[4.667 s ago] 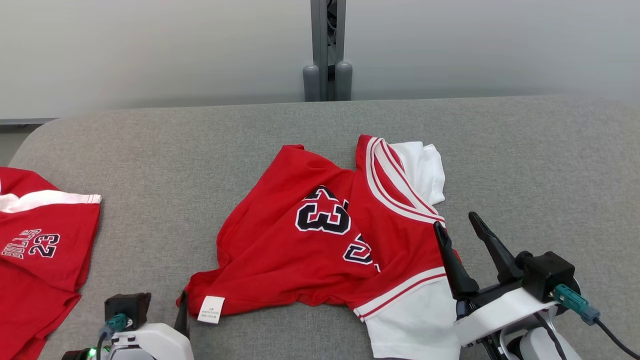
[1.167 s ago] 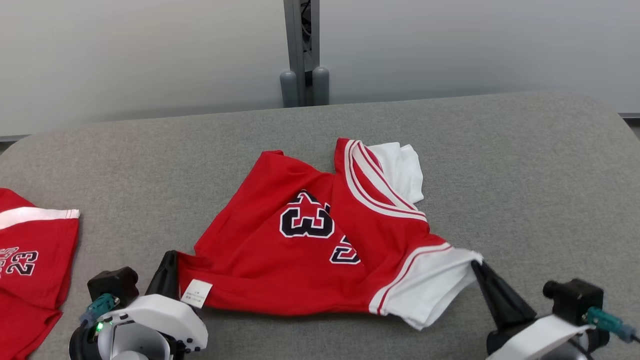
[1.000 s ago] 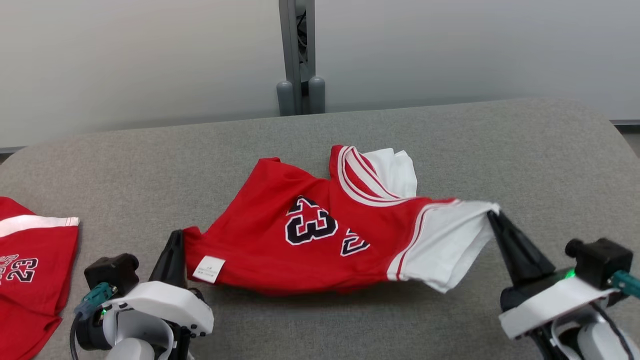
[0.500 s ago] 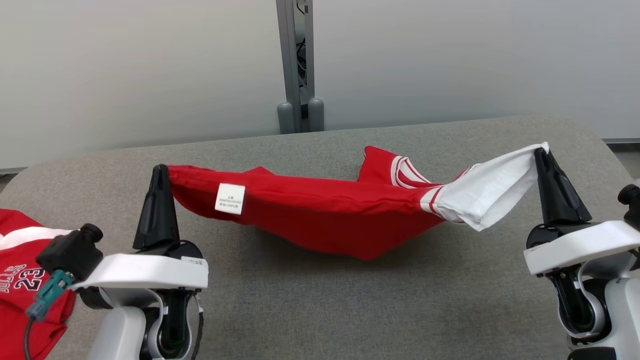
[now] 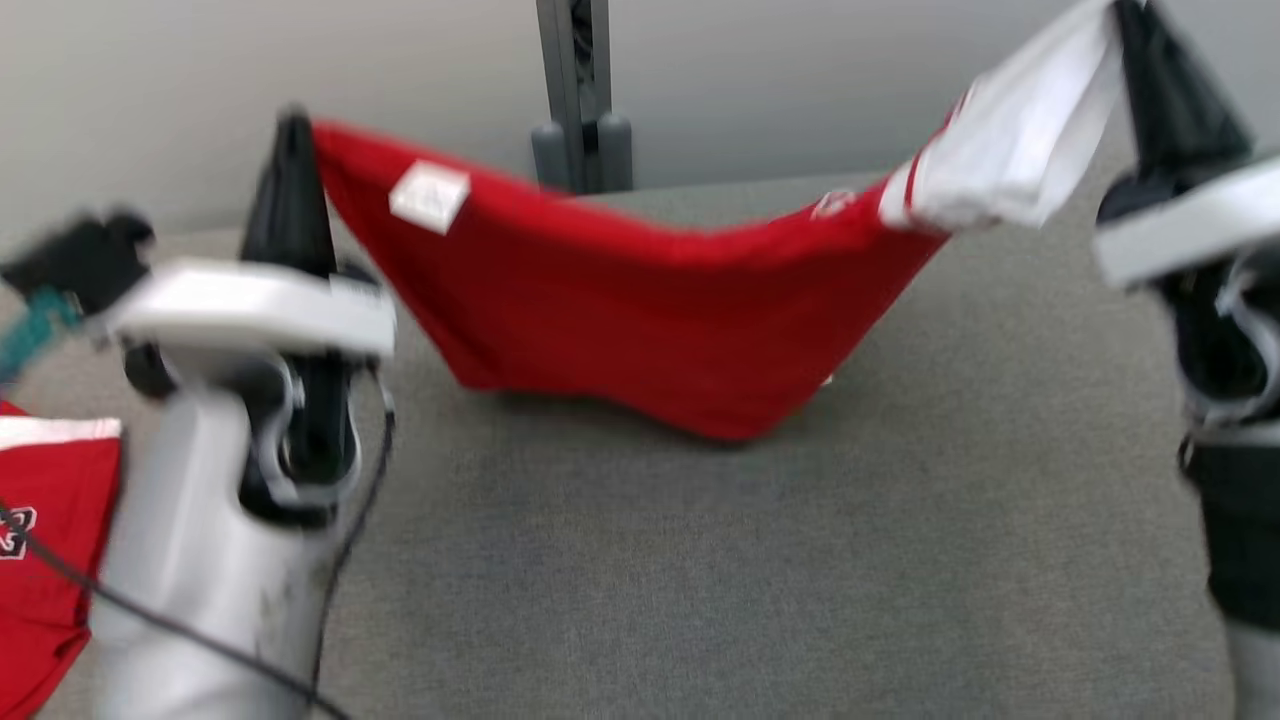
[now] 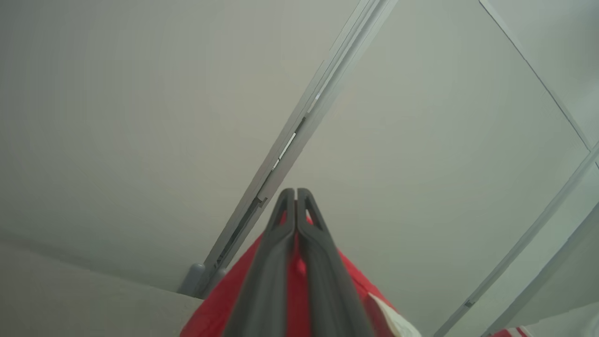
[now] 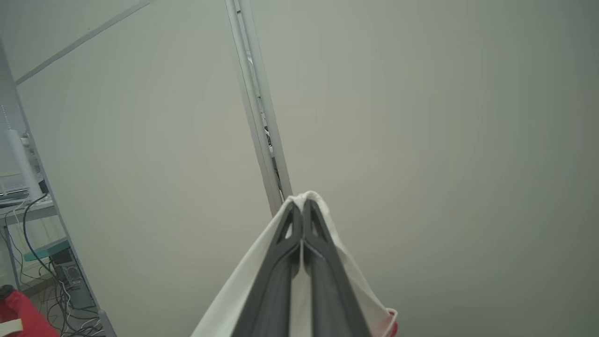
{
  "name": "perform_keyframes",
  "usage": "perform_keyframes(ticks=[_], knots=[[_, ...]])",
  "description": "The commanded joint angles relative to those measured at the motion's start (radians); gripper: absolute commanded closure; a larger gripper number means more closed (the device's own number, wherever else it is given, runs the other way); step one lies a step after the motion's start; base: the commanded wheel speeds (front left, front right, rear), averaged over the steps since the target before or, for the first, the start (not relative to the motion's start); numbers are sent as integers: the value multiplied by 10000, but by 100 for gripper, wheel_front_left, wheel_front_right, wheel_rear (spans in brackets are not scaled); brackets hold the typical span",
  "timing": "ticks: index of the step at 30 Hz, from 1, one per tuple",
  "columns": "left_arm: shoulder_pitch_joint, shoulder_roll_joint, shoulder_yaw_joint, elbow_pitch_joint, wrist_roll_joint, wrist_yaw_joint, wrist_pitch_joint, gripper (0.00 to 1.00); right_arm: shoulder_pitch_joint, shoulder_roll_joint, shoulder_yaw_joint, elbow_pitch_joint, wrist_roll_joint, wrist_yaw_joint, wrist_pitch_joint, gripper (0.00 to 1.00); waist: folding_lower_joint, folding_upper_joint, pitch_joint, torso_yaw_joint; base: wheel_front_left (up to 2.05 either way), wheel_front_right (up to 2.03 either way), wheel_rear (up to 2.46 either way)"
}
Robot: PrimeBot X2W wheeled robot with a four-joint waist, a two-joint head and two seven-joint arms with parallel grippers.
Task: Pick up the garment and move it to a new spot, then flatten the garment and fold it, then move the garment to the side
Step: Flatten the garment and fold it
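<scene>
Desk: a wide desk (image 5: 700,580) covered in grey fabric spreads across the lower part of the head view, which is blurred.
Wall: pale grey wall (image 5: 200,60) panels stand behind the desk, with an upright grey post (image 5: 572,90) between two of them.
Garment: a red garment (image 5: 650,300) is lifted above the middle of the desk, strung between the two grippers in a sagging curve. Its lowest fold hangs close to the desk; the blur hides whether it touches.
Left gripper: the left gripper (image 5: 292,125) stands at the upper left, fingers pointing up, clenched on a red corner of the garment. In the left wrist view the left gripper (image 6: 295,193) has its dark fingers pressed together with red cloth on both sides.
Right gripper: the right gripper (image 5: 1138,20) is at the upper right, higher than the left, clamped on the white sleeve (image 5: 1020,160). The right wrist view shows white cloth wrapped over its closed tips (image 7: 303,203).
Second garment: another red piece (image 5: 50,480) with a white band lies at the desk's lower left edge, well apart from the held one.
Tag: a small white tag (image 5: 430,195) sits on the red cloth near the left gripper.
</scene>
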State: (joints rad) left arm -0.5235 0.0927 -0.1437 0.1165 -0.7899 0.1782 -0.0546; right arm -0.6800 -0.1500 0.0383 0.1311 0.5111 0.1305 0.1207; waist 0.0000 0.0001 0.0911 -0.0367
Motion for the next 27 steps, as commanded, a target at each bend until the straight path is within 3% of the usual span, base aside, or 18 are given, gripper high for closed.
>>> perform_keyframes(ticks=[1, 9, 10, 15, 16, 17, 22, 27], knots=[[-913, 112, 15, 249, 77, 116, 207, 100, -820, -200, 71, 236, 57, 5, 133, 100, 0, -1, 915, 19, 0, 0, 0], [-6297, 126, 160, 2751, 472, 591, 469, 100, -6055, -1039, 814, 2842, 111, 5, -21, 100, 0, -1, 3402, 101, 0, 0, 0], [-6297, 126, 160, 2751, 472, 591, 469, 100, -6055, -1039, 814, 2842, 111, 5, -21, 100, 0, -1, 3402, 101, 0, 0, 0], [-8954, -66, 338, 4467, 591, 282, -933, 100, -8940, -905, 727, 5248, -379, 5, -1754, 100, 0, -1, 4172, 194, 0, 0, 0], [-9736, -175, 401, 4997, 713, 79, -1674, 100, -9843, -840, 587, 5966, -663, 5, -3061, 100, 0, -1, 4306, 224, 0, 0, 0], [-10050, -233, 441, 5188, 792, -56, -1886, 100, -10192, -738, 453, 6233, -697, 5, -3482, 100, 0, -1, 4344, 240, 0, 0, 0], [-10677, -331, 1188, 4890, 1644, -485, -2086, 100, -10656, -257, -455, 5956, -970, 5, -3869, 100, 0, -1, 4744, 278, 0, 0, 0], [-9954, -412, 1231, 5049, 1712, -923, -2088, 100, -9523, -90, 94, 5895, -932, 5, -3870, 100, 0, -1, 5010, 204, 0, 0, 0]])
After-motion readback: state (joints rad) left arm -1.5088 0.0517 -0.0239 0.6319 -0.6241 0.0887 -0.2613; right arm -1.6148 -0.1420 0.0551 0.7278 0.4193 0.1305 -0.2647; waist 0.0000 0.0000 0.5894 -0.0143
